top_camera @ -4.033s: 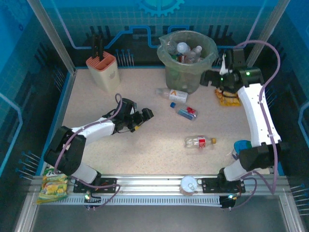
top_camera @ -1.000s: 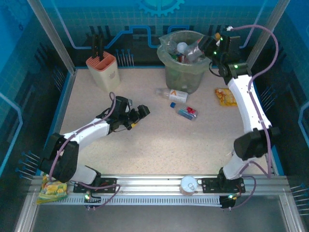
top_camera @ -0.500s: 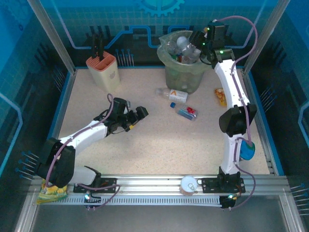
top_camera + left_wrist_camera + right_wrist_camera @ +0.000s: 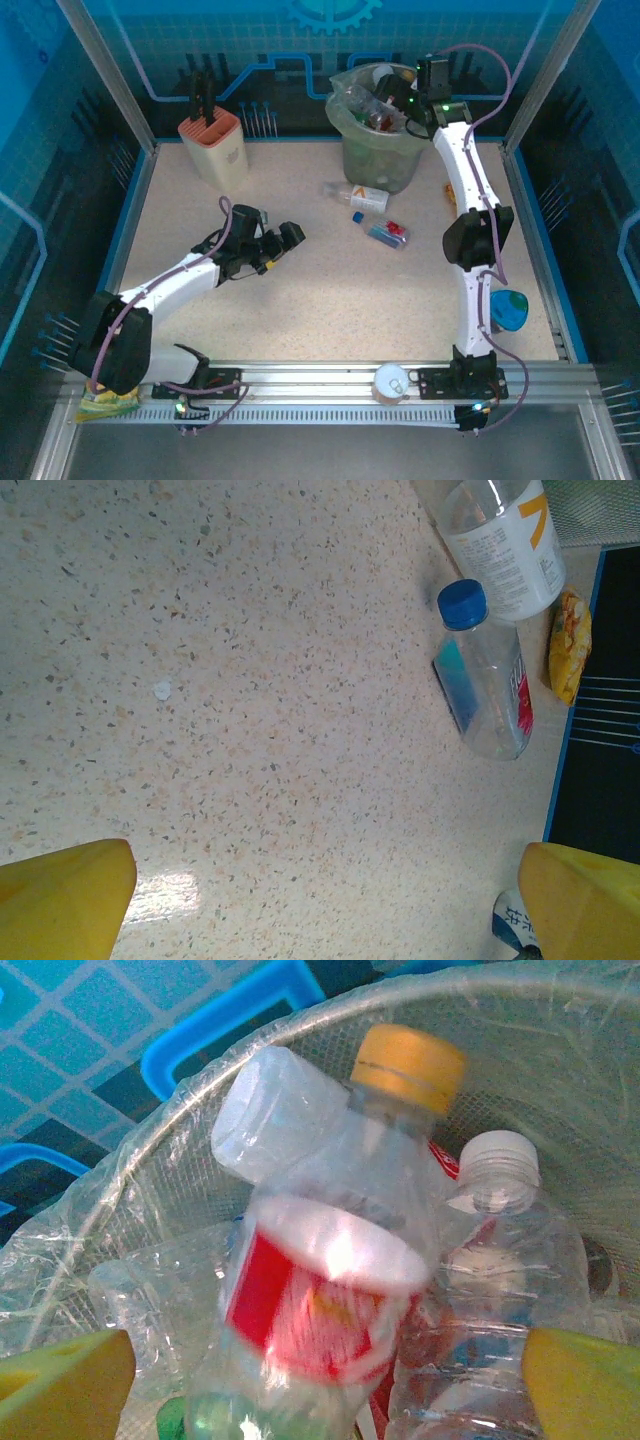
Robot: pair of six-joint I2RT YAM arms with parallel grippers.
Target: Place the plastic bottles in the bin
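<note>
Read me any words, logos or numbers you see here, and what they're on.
No text reads clearly.
White-labelled bottle: orange chevron mark, small print blurred.
Blue-capped bottle: label lettering too small.
Yellow-capped bottle: red label blurred.
White object at the picture's edge: blue characters, illegible.

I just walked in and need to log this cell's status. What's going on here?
Two robot arms are clearing plastic bottles off the table into the lined grey bin. The right gripper is open over the bin. A red-labelled, yellow-capped bottle sits below it, apparently released, among the bottles already inside. The left gripper is open low over the table, holding nothing. Two bottles lie near the bin: a white-labelled one and a blue-capped one.
</note>
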